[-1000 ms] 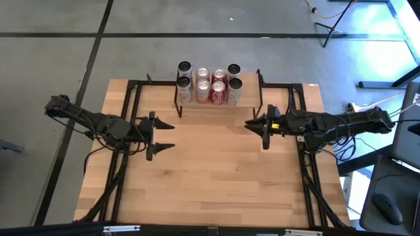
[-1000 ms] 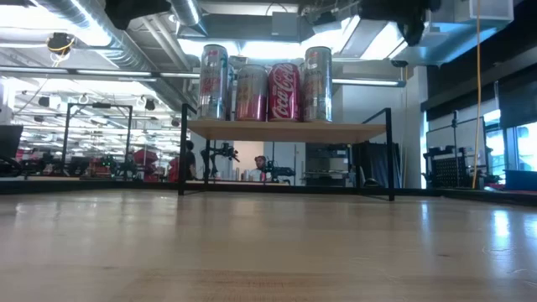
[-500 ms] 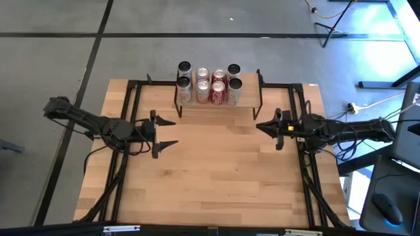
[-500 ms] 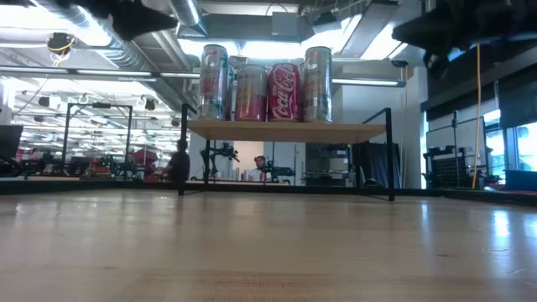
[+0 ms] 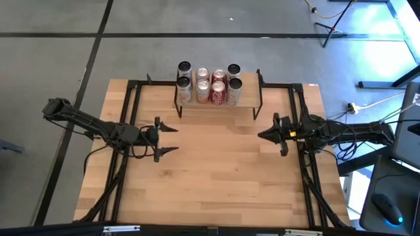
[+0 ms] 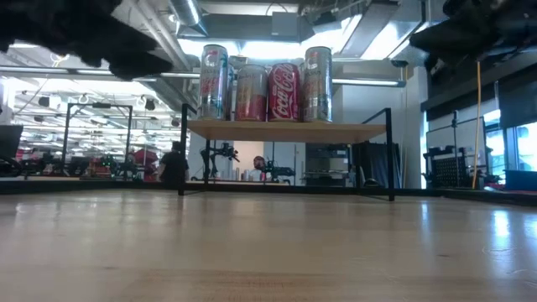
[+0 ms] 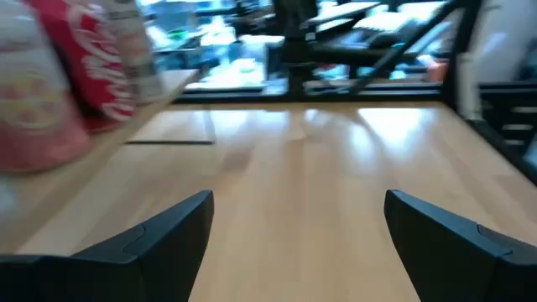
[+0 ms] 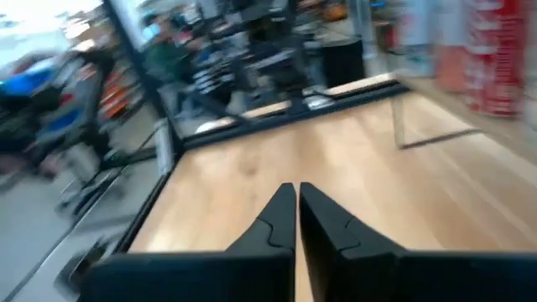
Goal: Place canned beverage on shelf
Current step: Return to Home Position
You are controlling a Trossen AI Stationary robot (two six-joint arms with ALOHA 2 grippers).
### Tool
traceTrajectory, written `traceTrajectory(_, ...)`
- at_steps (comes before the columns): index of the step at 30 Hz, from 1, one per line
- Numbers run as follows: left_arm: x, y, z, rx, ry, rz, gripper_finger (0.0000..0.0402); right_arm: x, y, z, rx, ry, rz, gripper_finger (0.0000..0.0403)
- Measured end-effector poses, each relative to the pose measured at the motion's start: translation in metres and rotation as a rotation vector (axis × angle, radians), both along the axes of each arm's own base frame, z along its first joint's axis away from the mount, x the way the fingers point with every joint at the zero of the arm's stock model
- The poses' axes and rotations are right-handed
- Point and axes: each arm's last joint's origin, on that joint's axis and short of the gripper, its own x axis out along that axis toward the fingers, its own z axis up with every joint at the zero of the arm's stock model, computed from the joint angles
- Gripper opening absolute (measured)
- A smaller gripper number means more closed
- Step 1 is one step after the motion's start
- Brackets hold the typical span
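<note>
shelf, high view: shelf stands at the far edge of the tabletop, midway between the two arms.
cans, high view: eight cans upright on the shelf plank, two rows of four, packed side by side. Middle ones are red or pink, outer ones silver.
left gripper, high view: left gripper is over the left part of the tabletop, well apart from the shelf. Fingers spread wide, nothing between them.
right gripper, high view: right gripper is over the right part, in front of the shelf's right end and clear of it. Fingers meet in one point, empty.
shelf, low view: plank on thin black legs, raised above the tabletop.
front row, low view: white-silver can, pink can, Coca-Cola can, silver can, all upright, shoulder to shoulder.
arms, low view: dark blurred shapes in both upper corners. Can't read the fingers here.
room, low view: a person far behind, by the shelf's left leg.
left wrist view: fingers far apart with bare tabletop between them. Coca-Cola can and a pink can on the shelf off to one side, blurred.
right wrist view: fingers pressed together, holding nothing. Blurred red can and a shelf leg beyond.
</note>
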Motion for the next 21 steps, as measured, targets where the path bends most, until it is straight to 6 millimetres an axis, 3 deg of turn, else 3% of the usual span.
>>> traceTrajectory(4,-0.013,0.000,-0.012,-0.049,-0.111,-0.123,0.0338,0.000,0.004,-0.004,-0.074,-0.065,0.157,0.0007)
traceTrajectory(8,-0.029,0.003,-0.028,-0.090,-0.158,-0.188,0.0338,-0.003,0.006,-0.021,-0.057,-0.148,0.223,0.0007)
traceTrajectory(14,-0.046,0.011,-0.036,-0.085,-0.249,-0.103,0.0338,-0.015,0.005,-0.048,-0.016,-0.182,0.192,0.0007)
traceTrajectory(21,-0.058,0.015,-0.034,-0.073,-0.278,-0.089,0.0338,-0.028,0.002,-0.050,-0.001,-0.253,0.082,0.0007)
